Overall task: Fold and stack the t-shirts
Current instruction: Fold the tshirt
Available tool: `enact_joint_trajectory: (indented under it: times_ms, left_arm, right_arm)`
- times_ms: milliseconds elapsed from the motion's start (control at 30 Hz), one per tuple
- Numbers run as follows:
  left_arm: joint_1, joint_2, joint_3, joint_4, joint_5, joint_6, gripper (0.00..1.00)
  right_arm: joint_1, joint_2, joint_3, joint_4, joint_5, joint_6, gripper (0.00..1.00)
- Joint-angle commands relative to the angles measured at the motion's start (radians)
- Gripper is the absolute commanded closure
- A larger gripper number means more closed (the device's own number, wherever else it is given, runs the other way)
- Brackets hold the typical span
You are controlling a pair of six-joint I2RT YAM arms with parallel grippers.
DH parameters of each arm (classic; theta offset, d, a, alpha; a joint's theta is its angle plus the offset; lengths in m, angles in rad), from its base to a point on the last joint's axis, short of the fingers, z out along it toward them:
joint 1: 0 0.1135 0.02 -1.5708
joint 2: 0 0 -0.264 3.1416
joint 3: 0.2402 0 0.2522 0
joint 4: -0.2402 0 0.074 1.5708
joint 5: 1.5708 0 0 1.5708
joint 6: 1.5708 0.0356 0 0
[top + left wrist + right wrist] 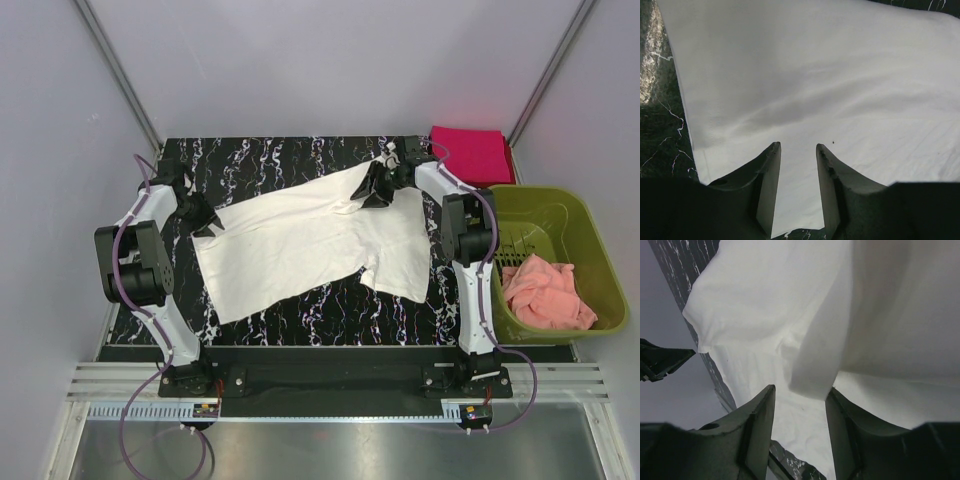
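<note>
Cream-white t-shirt [310, 240] lies spread on the table [300, 310]. Left gripper [798, 150] hovers over its left edge; right gripper [800, 395] pinches a raised fold at its far end.

white t-shirt [840, 75] cropped, print unseen

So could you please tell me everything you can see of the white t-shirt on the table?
The white t-shirt is soft, plain cream cloth, no print showing. It lies spread at a slant across the black marbled table, mostly flat with light creases. One sleeve hangs toward the near right. The left tool sits at its left edge; the right tool is at its far right corner, where a fold of cloth rises between the fingers.
</note>
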Motion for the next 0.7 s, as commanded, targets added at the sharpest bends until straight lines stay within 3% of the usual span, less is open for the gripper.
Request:
enact_joint_trajectory:
  times_ms: [0,133,333,433,567,600,667]
  left_arm:
    - [-0.004,-0.044,0.003,0.002,0.003,0.011,0.60]
    - [-0.003,-0.047,0.002,-0.001,0.002,0.016,0.60]
    - [-0.003,-0.047,-0.005,0.000,0.000,0.019,0.59]
    - [-0.004,-0.046,-0.008,0.000,0.003,0.019,0.59]
    - [-0.003,-0.047,-0.006,-0.003,0.006,0.022,0.59]
    - [-0.003,-0.049,-0.005,-0.007,0.002,0.020,0.59]
    - [-0.003,-0.059,-0.014,0.000,0.009,0.020,0.59]
  right_arm:
    - [0.021,0.005,0.033,0.086,-0.064,0.075,0.50]
    - [0.023,-0.009,0.020,0.169,-0.084,0.220,0.66]
    - [0.024,0.043,0.047,0.291,-0.106,0.400,0.70]
    - [0.029,0.135,0.134,0.336,-0.130,0.489,0.70]
    - [0.050,0.236,0.314,0.439,-0.234,0.649,0.60]
    - [0.040,0.218,0.325,0.383,-0.225,0.627,0.57]
    - [0.012,0.094,0.268,0.245,-0.107,0.406,0.51]
